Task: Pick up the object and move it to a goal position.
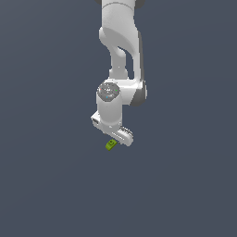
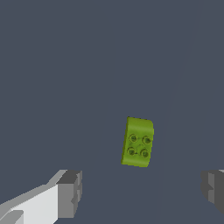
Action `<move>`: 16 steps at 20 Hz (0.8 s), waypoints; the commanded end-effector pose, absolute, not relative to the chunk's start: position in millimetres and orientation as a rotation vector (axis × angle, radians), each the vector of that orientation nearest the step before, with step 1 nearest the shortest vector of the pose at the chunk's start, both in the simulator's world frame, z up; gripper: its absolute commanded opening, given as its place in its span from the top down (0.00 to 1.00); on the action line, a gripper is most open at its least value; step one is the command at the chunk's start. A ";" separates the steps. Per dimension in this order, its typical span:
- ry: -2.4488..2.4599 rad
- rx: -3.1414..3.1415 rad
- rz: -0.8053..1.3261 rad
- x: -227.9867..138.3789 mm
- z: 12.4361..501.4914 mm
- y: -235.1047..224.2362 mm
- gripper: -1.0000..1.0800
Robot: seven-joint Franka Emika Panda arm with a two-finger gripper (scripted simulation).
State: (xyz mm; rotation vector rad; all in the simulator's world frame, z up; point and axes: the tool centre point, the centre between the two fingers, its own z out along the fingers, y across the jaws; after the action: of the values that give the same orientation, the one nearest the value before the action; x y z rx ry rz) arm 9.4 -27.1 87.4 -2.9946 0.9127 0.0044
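Clearly, the two grey-padded fingers stand wide apart in the wrist view, one pad at each lower side of the picture, with nothing between them; they are released and grasp nothing. The white gripper to which they belong hangs at the end of the white jointed robot arm, which reaches down from the top of the exterior view.

The small lime-green rectangular block lies on the plain dark slate-grey bench, and in the wrist view it sits beyond the gap between the fingers, about midway between the two, and touches neither. Four small round studs, darker than the rest, show on its upper face in a two-by-two pattern. Its long sides run almost straight, tilted only a little.

In the exterior view the same block shows just under the gripper's lower edge, toward the exterior view's left of the finger tips, and it is far smaller than the gripper's body. Whether the gripper touches it cannot be told from that view, though the wrist view shows open bench on all sides of the block. The bench fills both pictures with one even colour.
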 end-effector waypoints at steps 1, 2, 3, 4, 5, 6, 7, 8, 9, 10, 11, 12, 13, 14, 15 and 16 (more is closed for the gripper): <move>0.992 -2.973 0.002 9.2 78.2 -31.7 0.04; 1.017 -2.966 0.002 9.0 75.2 -33.2 0.04; 1.039 -2.960 0.002 8.8 72.5 -34.6 0.04; 1.058 -2.954 0.001 8.6 70.1 -35.8 0.04; 1.075 -2.949 0.001 8.5 68.1 -36.9 0.04; 1.089 -2.945 0.001 8.3 66.4 -37.8 0.04; 1.101 -2.941 0.001 8.2 65.0 -38.5 0.04; 1.110 -2.938 0.000 8.1 63.9 -39.1 0.04; 1.116 -2.936 0.000 8.0 63.1 -39.5 0.04; 1.120 -2.935 0.000 8.0 62.6 -39.8 0.04; 1.122 -2.935 0.000 7.9 62.5 -39.9 0.04; 1.114 -2.937 0.001 7.8 63.1 -39.5 0.04; 1.114 -2.937 0.001 7.8 62.7 -39.4 0.04; 1.114 -2.937 0.001 7.8 61.7 -39.4 0.04; 1.114 -2.937 0.001 7.7 60.0 -39.3 0.04; 1.115 -2.937 0.001 7.6 57.7 -39.6 0.04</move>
State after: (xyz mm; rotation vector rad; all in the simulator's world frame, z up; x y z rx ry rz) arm 8.0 -39.4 60.5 -2.9370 1.1139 0.0000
